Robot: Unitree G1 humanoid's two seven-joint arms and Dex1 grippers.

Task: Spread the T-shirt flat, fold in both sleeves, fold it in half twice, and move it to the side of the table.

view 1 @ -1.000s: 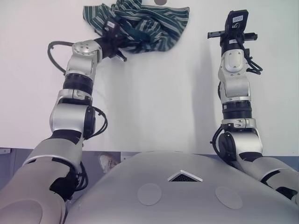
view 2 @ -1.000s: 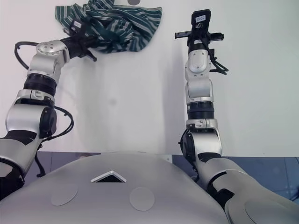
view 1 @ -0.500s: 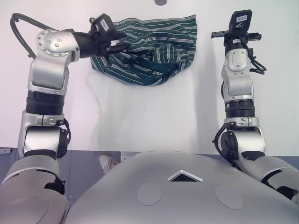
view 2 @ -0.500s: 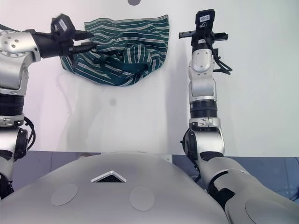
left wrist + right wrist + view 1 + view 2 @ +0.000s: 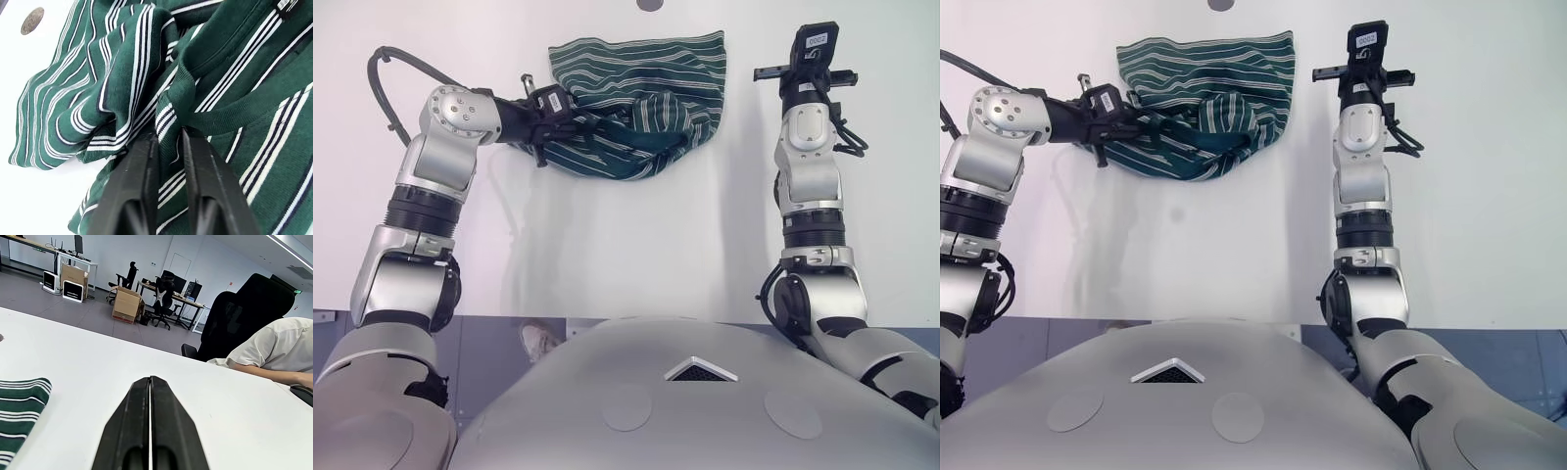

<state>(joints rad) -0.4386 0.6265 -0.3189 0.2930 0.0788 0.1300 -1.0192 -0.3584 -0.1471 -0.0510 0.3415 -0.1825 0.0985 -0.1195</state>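
A dark green T-shirt (image 5: 641, 113) with white stripes lies crumpled at the far middle of the white table (image 5: 626, 245). My left gripper (image 5: 168, 133) is at the shirt's left side, shut on a fold of fabric beside the ribbed collar (image 5: 230, 105). The shirt's far part lies fairly flat, while its near part is bunched into folds. My right gripper (image 5: 150, 379) is held above the table just right of the shirt's right edge (image 5: 19, 406), shut with nothing in it.
A small dark round spot (image 5: 650, 4) marks the table just beyond the shirt. The table's near edge (image 5: 626, 319) runs in front of my body. Bare white tabletop lies left, right and in front of the shirt.
The left gripper pulled the shirt from the far left toward me and to the right, then shifted at the shirt's left side. The right arm stayed put.
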